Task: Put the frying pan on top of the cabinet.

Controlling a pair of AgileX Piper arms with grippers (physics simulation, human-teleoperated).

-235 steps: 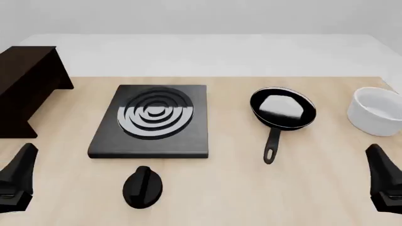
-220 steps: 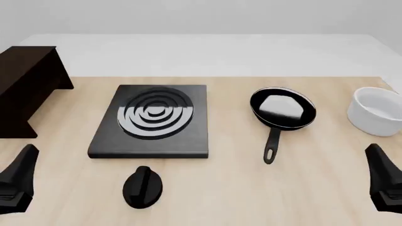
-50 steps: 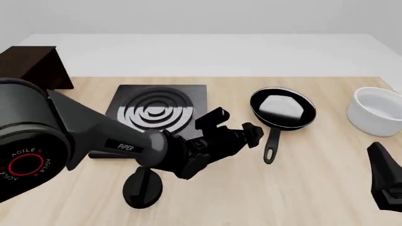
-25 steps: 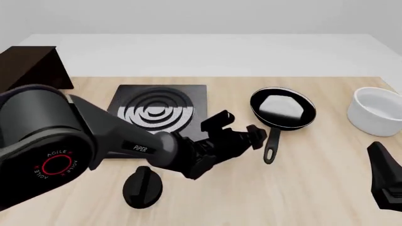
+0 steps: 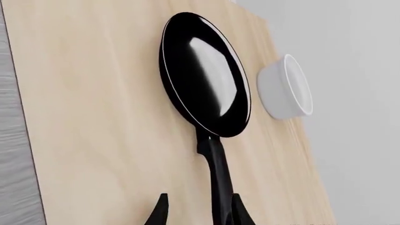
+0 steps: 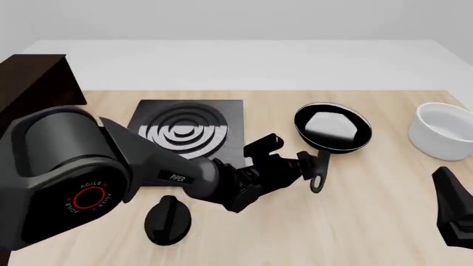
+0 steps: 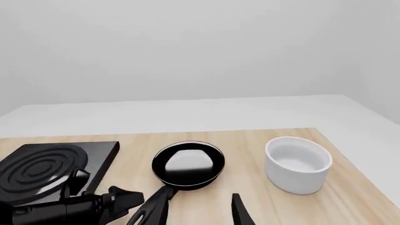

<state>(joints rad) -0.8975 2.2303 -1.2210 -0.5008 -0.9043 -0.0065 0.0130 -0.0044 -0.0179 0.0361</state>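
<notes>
Between the left gripper's (image 6: pixel 309 164) open fingers lies the frying pan's (image 6: pixel 333 127) handle.

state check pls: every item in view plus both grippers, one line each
frying pan: flat on the table, upright, not lifted
pan handle: between the left gripper's fingers
left gripper: open, straddling the handle
right gripper: parked at the near right edge, holds nothing, open or shut unclear
cabinet: far left, nothing visible on its top
white bowl: upright, empty
stove plate: flat, nothing on it
knob: lying loose on the table
</notes>
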